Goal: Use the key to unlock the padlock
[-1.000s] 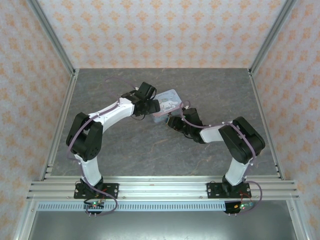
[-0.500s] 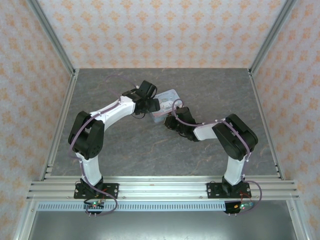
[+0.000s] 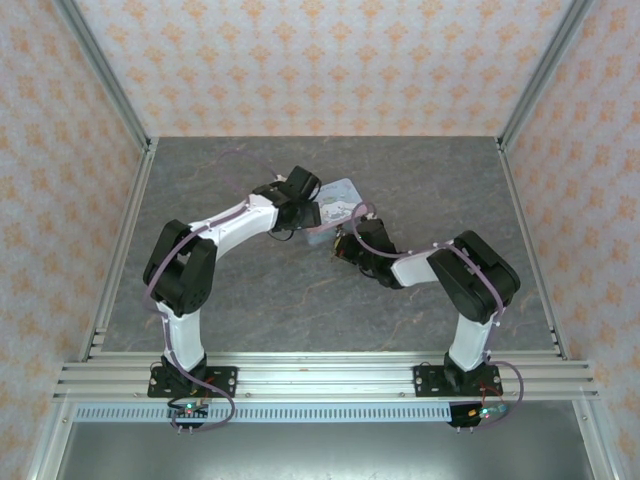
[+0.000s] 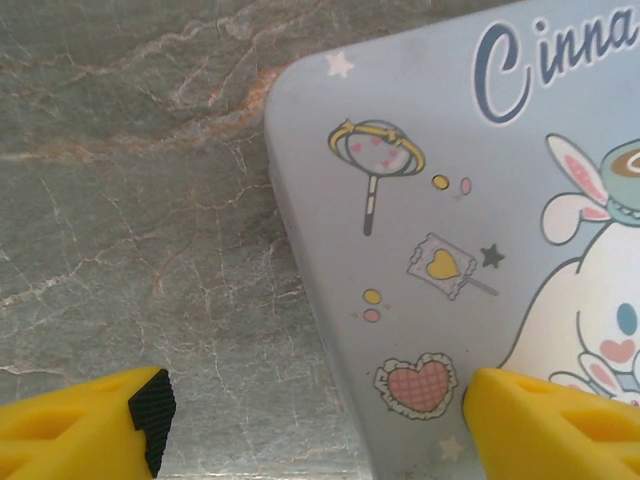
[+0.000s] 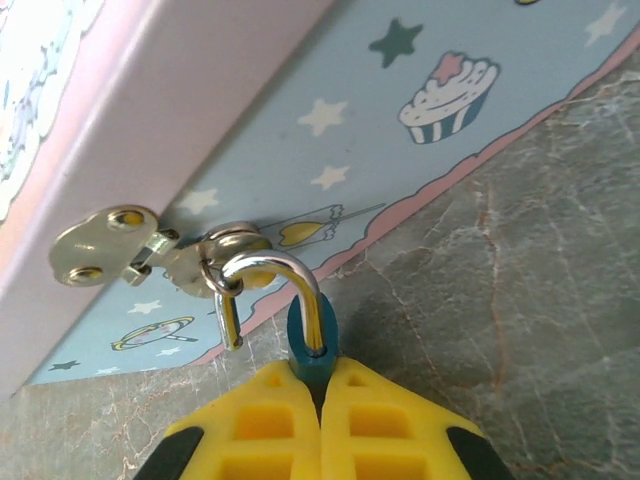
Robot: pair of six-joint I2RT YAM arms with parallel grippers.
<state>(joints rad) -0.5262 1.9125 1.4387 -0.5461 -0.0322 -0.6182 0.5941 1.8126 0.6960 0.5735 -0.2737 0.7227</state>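
Two-handed, working on the pale blue cartoon tin [image 3: 338,191] from either side, mid-frame in the top view. Pinching the tiny padlock [image 5: 311,358] by its dark blue body with the right gripper [image 5: 320,382], low centre of the right wrist frame: yellow fingers [image 5: 268,420] clenched flat together, a sliver of blue peeking above them. Holding it so, most likely, for steadying the lock body, with the silver shackle [image 5: 290,272] threaded through the tin's hasp [image 5: 222,250] up and to the left. Not managing to tell the shackle's shorter left leg as seated or sprung. Straddling the tin's rounded corner with the left gripper [image 4: 312,415], spread wide and grasping nothing: one fingertip [image 4: 85,430] over the marbled grey table [image 4: 130,200] at lower left of the left wrist frame, the other over the printed lid [image 4: 450,140] at lower right. Hovering there, seemingly, for bracing the tin against any tug.
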